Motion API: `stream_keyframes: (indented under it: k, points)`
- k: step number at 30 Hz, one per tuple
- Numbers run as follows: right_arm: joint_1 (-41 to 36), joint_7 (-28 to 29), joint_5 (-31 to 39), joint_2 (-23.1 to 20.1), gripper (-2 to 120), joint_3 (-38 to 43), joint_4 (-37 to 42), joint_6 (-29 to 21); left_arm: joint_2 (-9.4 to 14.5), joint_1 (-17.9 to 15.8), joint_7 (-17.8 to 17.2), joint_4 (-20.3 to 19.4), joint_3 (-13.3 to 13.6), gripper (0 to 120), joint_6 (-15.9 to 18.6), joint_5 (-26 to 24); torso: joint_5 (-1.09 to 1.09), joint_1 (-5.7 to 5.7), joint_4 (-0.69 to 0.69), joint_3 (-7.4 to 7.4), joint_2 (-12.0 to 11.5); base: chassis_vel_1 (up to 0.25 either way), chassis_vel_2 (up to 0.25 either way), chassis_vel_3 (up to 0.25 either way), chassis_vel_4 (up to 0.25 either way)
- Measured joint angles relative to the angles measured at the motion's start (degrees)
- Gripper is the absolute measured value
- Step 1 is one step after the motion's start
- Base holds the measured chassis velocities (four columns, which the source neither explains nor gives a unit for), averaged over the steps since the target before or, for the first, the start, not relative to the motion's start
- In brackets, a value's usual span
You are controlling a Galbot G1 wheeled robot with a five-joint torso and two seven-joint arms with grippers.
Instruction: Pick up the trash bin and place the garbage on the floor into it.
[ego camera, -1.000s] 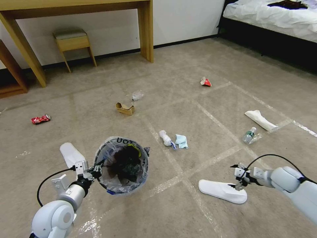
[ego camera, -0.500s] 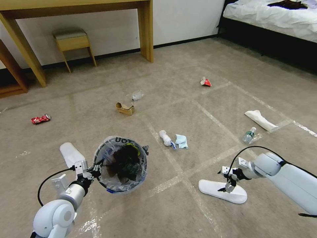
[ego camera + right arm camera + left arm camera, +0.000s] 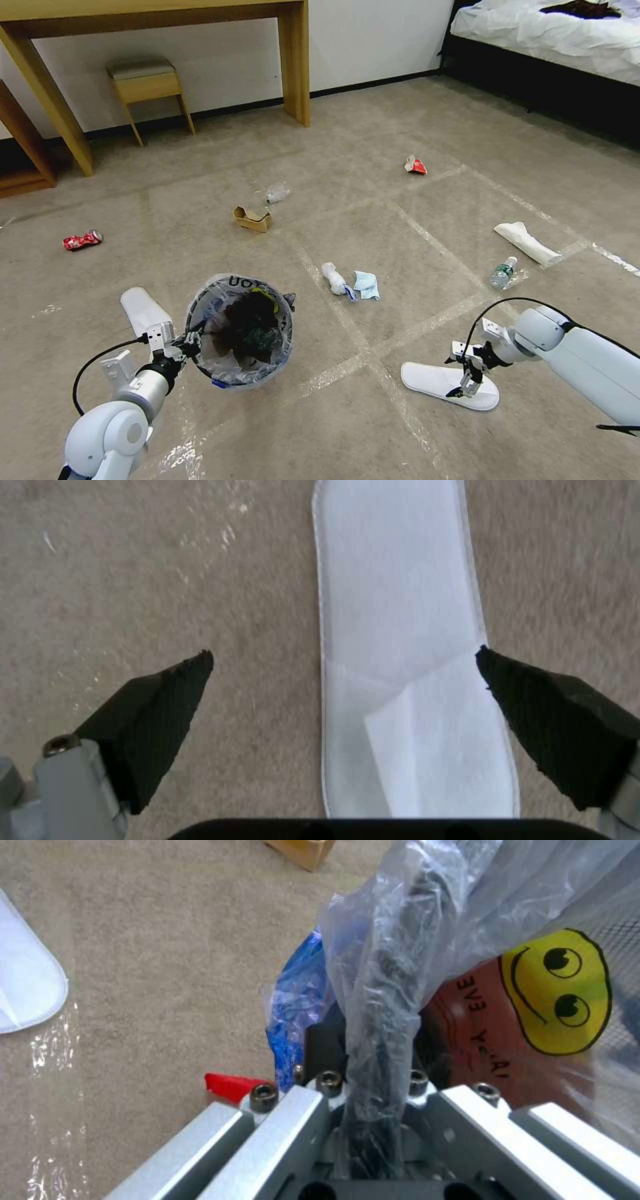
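My left gripper [image 3: 190,343] is shut on the rim of the trash bin [image 3: 240,330], a grey mesh bin lined with a clear bag, and holds it above the carpet; the left wrist view shows the jaws [image 3: 370,1085] clamped on the bagged rim beside a red package with a yellow smiley face. My right gripper [image 3: 470,381] hangs open just over a flat white slipper [image 3: 437,381]. Its black fingertips [image 3: 160,715] straddle the slipper [image 3: 400,630]. More garbage lies around: a red can [image 3: 83,240], cardboard scrap [image 3: 252,219], plastic wad [image 3: 277,193], red wrapper [image 3: 415,165] and blue mask [image 3: 365,285].
A second white slipper [image 3: 141,310] lies by my left arm. A small bottle [image 3: 503,272] and a white wrapper [image 3: 527,243] lie at the right. A wooden desk leg [image 3: 293,60], a stool [image 3: 148,87] and a bed [image 3: 553,33] border the far carpet.
My right gripper has turned downward and dropped low over the white slipper, fingers open. The bin in my left gripper has shifted slightly left.
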Motion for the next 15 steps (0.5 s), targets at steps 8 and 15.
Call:
stream_keyframes:
  k: [8, 15]
  points:
    - [-1.6, 1.0, -0.5, 0.3, 100, 3.1, -2.5, 1.0, -0.1, 0.0, 0.6, 1.0, 0.2, 0, -0.6, 1.0, 0.0, 0.0, 0.0, 0.0, 0.0, 0.0, 0.0, 0.0, 0.0]
    - [-1.8, 1.4, -1.4, 1.1, 100, 4.0, -4.1, 1.5, -0.3, -0.2, 1.0, 1.5, 0.6, 0, -0.8, 1.6, 0.0, 0.0, 0.0, 0.0, 0.0, 0.0, 0.0, 0.0, 0.0]
